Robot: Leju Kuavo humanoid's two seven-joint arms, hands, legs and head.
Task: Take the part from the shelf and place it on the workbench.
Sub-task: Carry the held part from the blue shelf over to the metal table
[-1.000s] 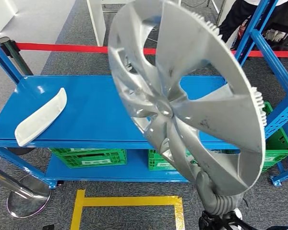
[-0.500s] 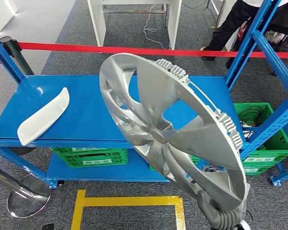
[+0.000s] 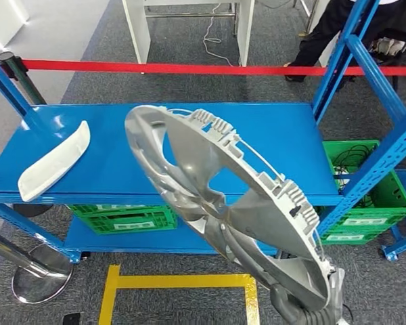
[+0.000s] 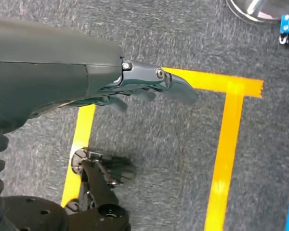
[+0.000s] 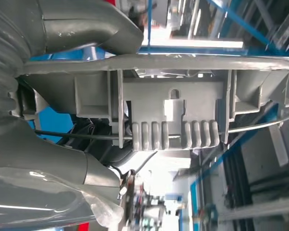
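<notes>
Nearest the camera, at the lower right of the head view, the right hand (image 3: 306, 308) grips the rim of the silver wheel cover (image 3: 216, 203), its fingers (image 5: 96, 21) clamped on either side of the edge, as the right wrist view shows close up with the rim's ribbed clips between them. From that grip the wheel cover slants up and away to the left, its ribbed back side turned upward, hanging in the air in front of the blue shelf (image 3: 139, 162). The left hand (image 4: 150, 86) hangs low over the grey carpet and yellow floor tape (image 4: 223, 159), fingers loosely extended and holding nothing. Beyond the fingers, far left on the shelf's top level, lies a white curved part (image 3: 53, 162). Green crates (image 3: 124, 220) sit underneath, their white labels too small to read. Farther back runs a red barrier tape (image 3: 165, 68), with a person's dark-clad legs (image 3: 323, 30) behind it.
</notes>
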